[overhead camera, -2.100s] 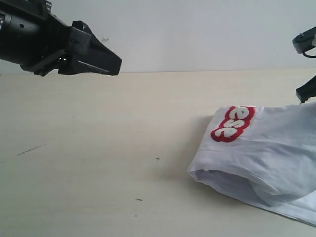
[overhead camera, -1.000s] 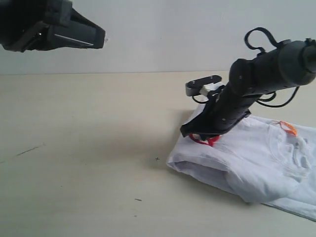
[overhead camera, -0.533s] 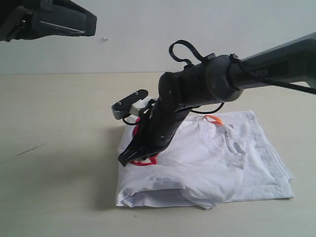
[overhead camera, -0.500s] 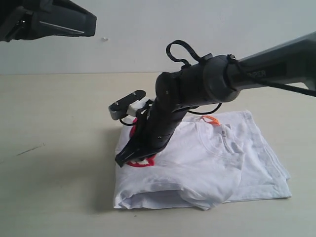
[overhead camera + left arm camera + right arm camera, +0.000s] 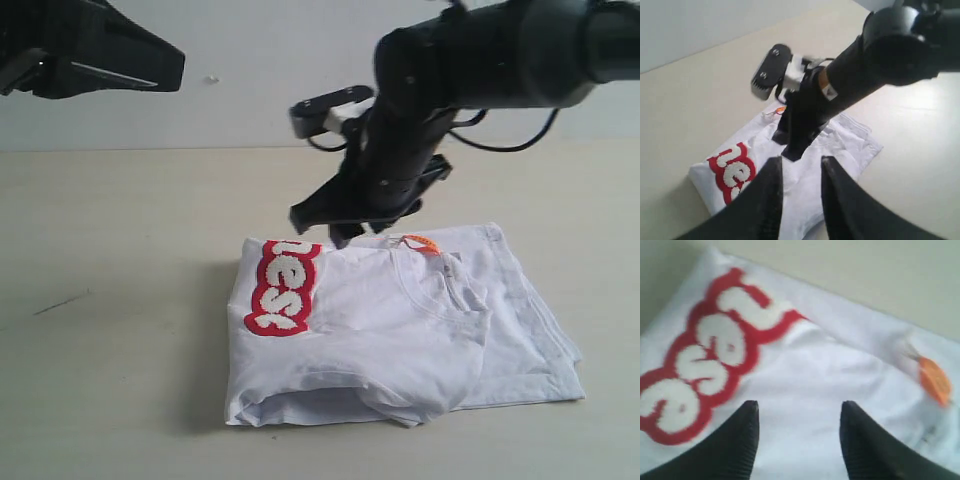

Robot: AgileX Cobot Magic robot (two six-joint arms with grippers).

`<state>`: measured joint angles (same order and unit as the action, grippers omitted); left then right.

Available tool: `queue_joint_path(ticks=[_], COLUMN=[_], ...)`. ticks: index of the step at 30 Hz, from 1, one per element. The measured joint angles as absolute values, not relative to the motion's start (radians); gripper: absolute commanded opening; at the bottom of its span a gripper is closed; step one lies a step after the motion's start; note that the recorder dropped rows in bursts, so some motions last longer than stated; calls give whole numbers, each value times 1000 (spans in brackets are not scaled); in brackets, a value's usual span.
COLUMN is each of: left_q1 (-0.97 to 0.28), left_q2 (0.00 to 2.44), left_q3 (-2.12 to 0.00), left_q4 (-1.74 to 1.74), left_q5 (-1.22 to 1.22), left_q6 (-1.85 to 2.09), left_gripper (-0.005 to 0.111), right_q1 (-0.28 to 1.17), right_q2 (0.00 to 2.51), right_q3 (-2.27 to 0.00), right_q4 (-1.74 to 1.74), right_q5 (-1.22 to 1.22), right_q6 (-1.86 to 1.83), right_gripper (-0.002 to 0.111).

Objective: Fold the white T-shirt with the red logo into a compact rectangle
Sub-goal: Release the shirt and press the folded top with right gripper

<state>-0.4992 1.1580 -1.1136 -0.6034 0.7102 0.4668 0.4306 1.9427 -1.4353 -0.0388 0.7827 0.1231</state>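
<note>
Half a second ago the shirt (image 5: 400, 340) was pinned near its left edge by the right gripper (image 5: 322, 226). Now it lies free on the table (image 5: 120, 300), right of centre in the exterior view, as a folded, roughly rectangular bundle. The logo (image 5: 283, 288), then mostly hidden under the arm, now shows along the bundle's left side, with only some of its letters visible. The collar and orange tag (image 5: 422, 243) sit on top, towards the far edge.

The right gripper has let go and lifted. It hangs just above the far edge near the tag, jaws parted and empty. The left gripper (image 5: 801, 162) hangs high at the left, well apart from the shirt, its jaws narrowly apart and holding nothing.

I judge this fold laid. The near edge bulges and loose layers stick out on the right, so another fold or some tidying may be needed.
</note>
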Motion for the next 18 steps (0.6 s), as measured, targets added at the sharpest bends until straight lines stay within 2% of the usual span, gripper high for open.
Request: queue_joint_path(ticks=[12,18], left_q1=[-499,-499], left_q2=[1158,1158], left_q3=[-1101,-1095], left_q4=[-602,-601], left_q5=[716,716], left_q6=[461,461], left_gripper=[28,28], right_q1=[161,122], right_q2=[1868,1870], right_q3=[-1191,-1137], right_q4=[0,222], right_q5=[765,723], right_q6=[90,-83], right_gripper=[52,52])
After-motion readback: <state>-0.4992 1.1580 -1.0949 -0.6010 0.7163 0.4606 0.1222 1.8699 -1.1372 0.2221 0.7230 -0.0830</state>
